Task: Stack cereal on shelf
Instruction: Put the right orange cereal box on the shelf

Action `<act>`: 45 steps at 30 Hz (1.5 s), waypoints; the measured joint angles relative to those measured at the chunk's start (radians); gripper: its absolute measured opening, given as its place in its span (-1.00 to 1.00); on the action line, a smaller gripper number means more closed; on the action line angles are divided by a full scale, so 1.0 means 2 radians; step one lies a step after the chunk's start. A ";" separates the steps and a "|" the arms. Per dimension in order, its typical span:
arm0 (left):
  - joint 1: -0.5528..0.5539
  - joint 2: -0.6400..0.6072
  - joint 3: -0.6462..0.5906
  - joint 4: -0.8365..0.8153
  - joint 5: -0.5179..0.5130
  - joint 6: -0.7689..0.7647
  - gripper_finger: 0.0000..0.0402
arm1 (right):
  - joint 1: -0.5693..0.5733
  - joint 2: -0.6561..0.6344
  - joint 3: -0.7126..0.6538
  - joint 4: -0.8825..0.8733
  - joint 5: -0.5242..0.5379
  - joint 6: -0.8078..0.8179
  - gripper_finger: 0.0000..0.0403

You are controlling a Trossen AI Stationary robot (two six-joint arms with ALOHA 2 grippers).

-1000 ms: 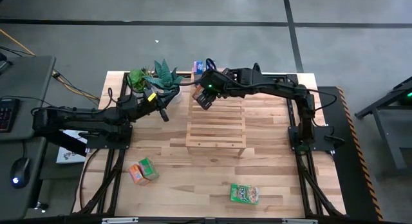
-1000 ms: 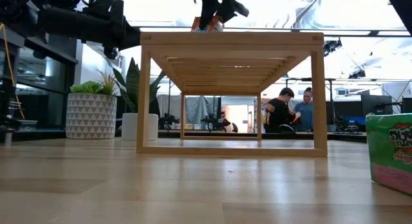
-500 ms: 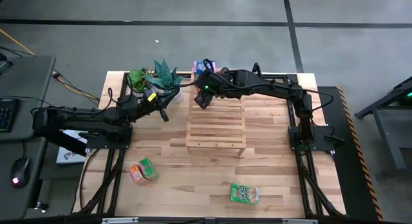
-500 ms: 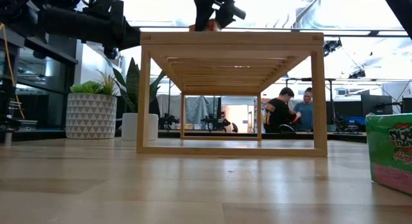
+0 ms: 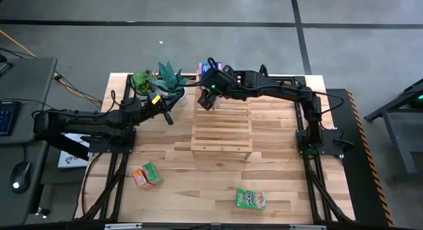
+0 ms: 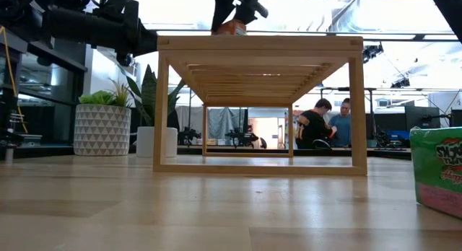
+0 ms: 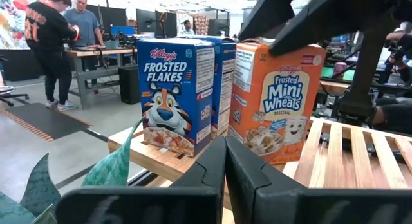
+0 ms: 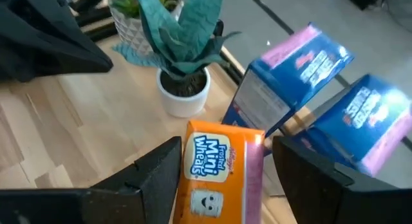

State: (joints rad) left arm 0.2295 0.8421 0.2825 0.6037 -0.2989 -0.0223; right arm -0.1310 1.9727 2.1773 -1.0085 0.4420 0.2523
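Observation:
The shelf (image 5: 223, 127) stands mid-table. Upright on its far left end are an orange cereal box (image 7: 277, 98) and two blue ones (image 7: 174, 95), the second blue box (image 7: 222, 82) to the right of the first. My right gripper (image 8: 222, 169) hangs open over the orange box (image 8: 222, 166), slanting down, one finger on each side with a thin gap. My left gripper (image 7: 225, 166) (image 5: 168, 117) is shut and empty, level, left of the shelf near the plants. An orange and a green box (image 5: 147, 176) lie together near the front left. Another green box (image 5: 251, 199) lies front right.
Two potted plants (image 5: 158, 81) stand at the far edge, left of the shelf and close to both grippers. People stand at benches in the room beyond the table (image 6: 325, 125). Bare wooden tabletop (image 5: 198, 184) lies between the shelf and the near edge.
My right gripper has rolled and tipped a little above the shelf's far left end, and in the low view its fingers stand wider apart than before. The orange box stays upright on the shelf.

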 joint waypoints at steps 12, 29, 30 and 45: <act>0.000 0.000 0.000 -0.001 0.000 0.000 -1.00 | 0.003 -0.065 0.000 -0.030 0.016 -0.026 0.17; -0.001 0.000 0.000 -0.005 0.000 -0.013 -1.00 | 0.032 -0.123 -0.173 -0.228 0.146 0.136 -0.94; -0.001 0.000 0.000 -0.006 0.001 -0.013 -1.00 | 0.028 -0.131 -0.203 -0.217 0.150 0.141 -0.91; 0.001 0.000 0.000 -0.003 0.019 -0.005 -1.00 | 0.000 -0.352 -0.649 0.483 -0.005 0.044 -0.99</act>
State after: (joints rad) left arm 0.2306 0.8421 0.2825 0.5972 -0.2613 -0.0323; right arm -0.1310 1.2696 0.8795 -0.0422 0.4323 0.3393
